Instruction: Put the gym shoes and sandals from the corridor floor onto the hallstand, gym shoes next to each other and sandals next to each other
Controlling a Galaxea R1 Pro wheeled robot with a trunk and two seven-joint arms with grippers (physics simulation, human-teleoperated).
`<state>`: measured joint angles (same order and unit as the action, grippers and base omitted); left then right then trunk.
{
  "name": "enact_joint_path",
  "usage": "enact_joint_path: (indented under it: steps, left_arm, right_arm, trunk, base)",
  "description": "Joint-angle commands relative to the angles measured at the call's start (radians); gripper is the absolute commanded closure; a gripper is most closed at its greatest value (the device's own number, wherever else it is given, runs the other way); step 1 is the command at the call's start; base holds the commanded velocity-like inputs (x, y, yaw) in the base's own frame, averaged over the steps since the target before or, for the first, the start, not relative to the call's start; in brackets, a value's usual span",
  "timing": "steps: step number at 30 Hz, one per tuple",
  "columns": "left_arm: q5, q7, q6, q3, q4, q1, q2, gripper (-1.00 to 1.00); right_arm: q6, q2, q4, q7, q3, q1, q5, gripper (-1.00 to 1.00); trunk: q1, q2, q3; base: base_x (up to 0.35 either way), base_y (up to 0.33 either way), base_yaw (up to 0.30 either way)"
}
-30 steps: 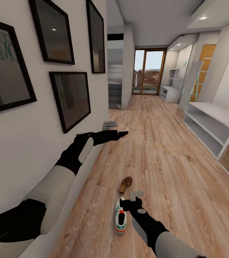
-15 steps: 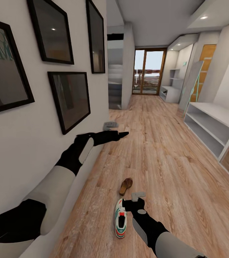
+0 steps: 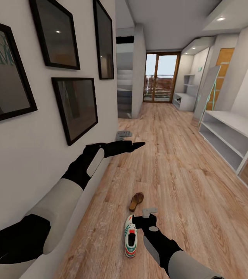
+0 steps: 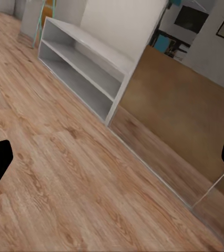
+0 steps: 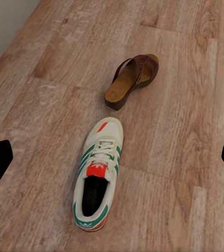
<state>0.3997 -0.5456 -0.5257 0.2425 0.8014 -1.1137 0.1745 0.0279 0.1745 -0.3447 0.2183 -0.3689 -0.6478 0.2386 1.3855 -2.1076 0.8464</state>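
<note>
right gripper (image 3: 146,217): nearest thing in the head view, hanging low over the corridor floor (image 3: 178,182). In the right wrist view both fingertips sit at the picture's far edges, so the fingers stand wide apart, nothing between them.
gym shoe (image 3: 130,235): flat on the floor, sole down, just beside the right gripper, at about its 8 o'clock in the head view. One gym shoe in sight.
gym shoe long axis: runs near to far along the corridor, heel toward the robot, toe pointing away at roughly 12 o'clock. In the right wrist view the shoe (image 5: 98,173) lies between the two fingertips, lengthwise to the look of the camera, so the fingers would span its width.
sandal (image 3: 136,200): next out, just past the shoe's toe, apart from it by a strip of bare floor. Toe end points to about 1 o'clock; seen again at (image 5: 132,80).
nearer arm: the right, by a wide margin. Judgement: a short drop, a little to 8 o'clock, puts it on the shoe.
left gripper (image 3: 128,140): further off and held high. Fingertips at the far edges of the left wrist view, so spread wide, holding nothing.
hallstand (image 3: 232,135): at 2 o'clock on the far side of the corridor, well apart from both shoes; shelves bare where visible.
</note>
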Motion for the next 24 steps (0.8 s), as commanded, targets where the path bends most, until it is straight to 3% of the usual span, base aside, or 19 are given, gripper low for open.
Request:
enact_joint_path:
  steps: [1,7,11,12,24]
  left_arm:
    - [0.011,-0.003,-0.008,0.0,0.0,0.0,0.0,-1.0]
    - [0.027,-0.03,-0.009,0.008,0.001,0.0,0.0,-1.0]
    - [0.062,-0.051,-0.008,0.029,-0.002,0.003,0.0,-1.0]
    - [0.09,-0.059,-0.007,0.053,-0.005,0.006,0.0,-1.0]
    - [0.097,-0.06,-0.005,0.064,-0.01,0.009,0.0,-1.0]
  right_arm:
    - [0.003,0.0,0.001,0.007,-0.008,-0.001,0.01,-1.0]
    - [0.003,0.0,0.0,0.005,-0.01,-0.001,0.01,-1.0]
    - [0.003,0.0,-0.001,0.005,-0.01,-0.001,0.01,-1.0]
    - [0.003,0.0,-0.002,0.006,-0.01,-0.001,0.01,-1.0]
    - [0.003,0.0,-0.006,0.007,-0.01,-0.001,0.01,-1.0]
  trunk:
    - [0.0,0.0,0.001]
    - [0.0,0.0,0.001]
    - [0.0,0.0,0.001]
    - [0.004,-0.007,0.005]
    - [0.05,-0.091,0.059]
  base:
    - [0.0,0.0,0.0]
    - [0.0,0.0,0.0]
    - [0.0,0.0,0.0]
    - [0.0,0.0,0.053]
    - [0.0,0.0,0.079]
